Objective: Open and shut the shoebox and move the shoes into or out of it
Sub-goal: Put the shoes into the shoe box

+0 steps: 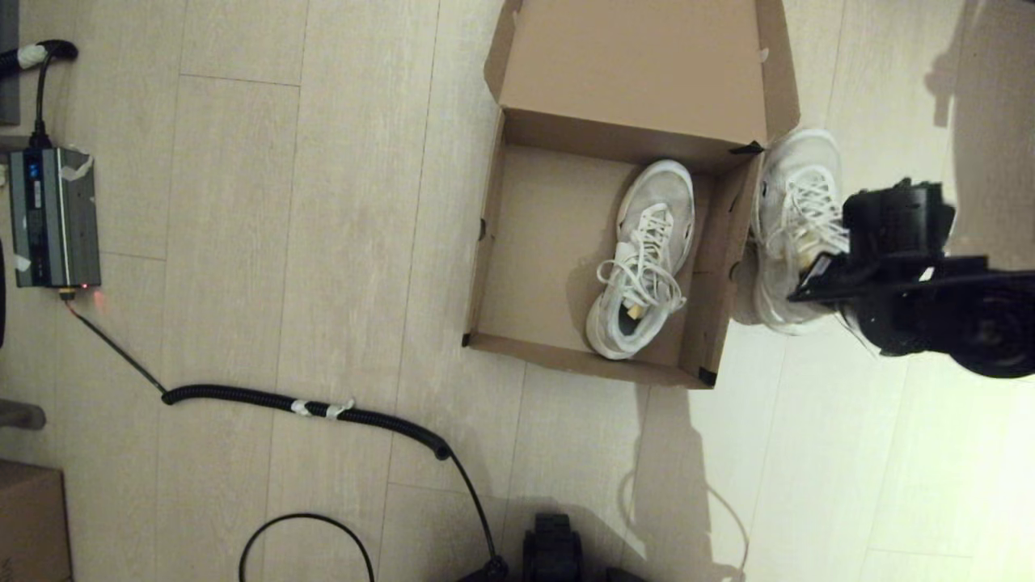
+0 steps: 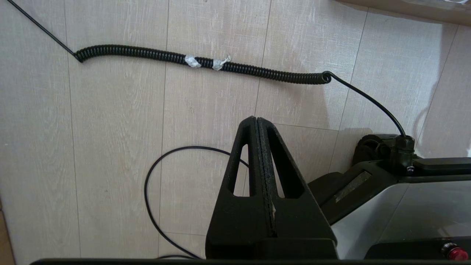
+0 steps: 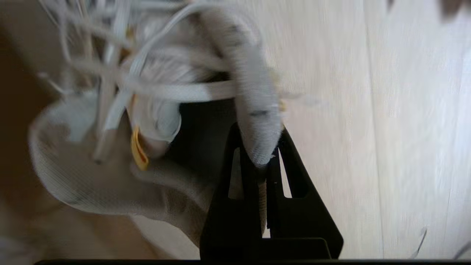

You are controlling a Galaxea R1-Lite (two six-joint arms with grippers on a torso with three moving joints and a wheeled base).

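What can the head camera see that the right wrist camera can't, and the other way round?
Only the head view shows the open shoebox with one shoe inside, the grey device and the coiled cable on the floor. Only the right wrist view shows the right gripper pinching the rim of the other shoe. Both show that second shoe beside the box, and the floor.

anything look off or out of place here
Only one white mesh sneaker lies inside the open brown cardboard shoebox. The other white sneaker is outside its right wall, its collar pinched in the right pincer. The left pincer is parked, shut.
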